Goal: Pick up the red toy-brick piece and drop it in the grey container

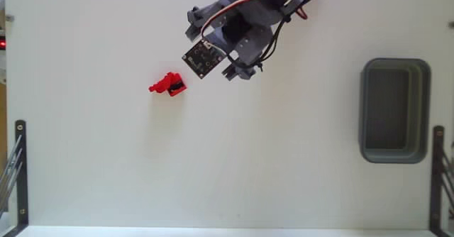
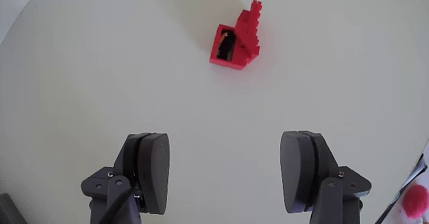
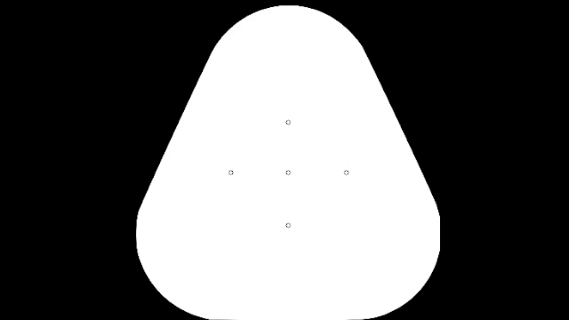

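Fingertips of the gripper [image 2: 224, 170] are shown only in the wrist view, where the two dark pads [image 2: 155, 167] are set wide apart with bare table between them and nothing held. The red toy-brick piece [image 2: 238, 39] is seen there above and slightly right of the gap, well clear of both pads, with a stepped edge on its right side and a dark hollow in its near face. The grey container [image 1: 395, 111] is shown in the fixed view, near the right edge of the white table [image 1: 213, 166], well apart from the red toy-brick piece [image 1: 168, 85], which lies left of centre. In that view the arm [image 1: 245, 24] is seen entering from the top, its head just right of and above the piece without touching it; the fingertips cannot be made out. Open table is left on every side of the piece. Dark metal brackets [image 1: 17, 169] stand at the lower left and lower right edges.
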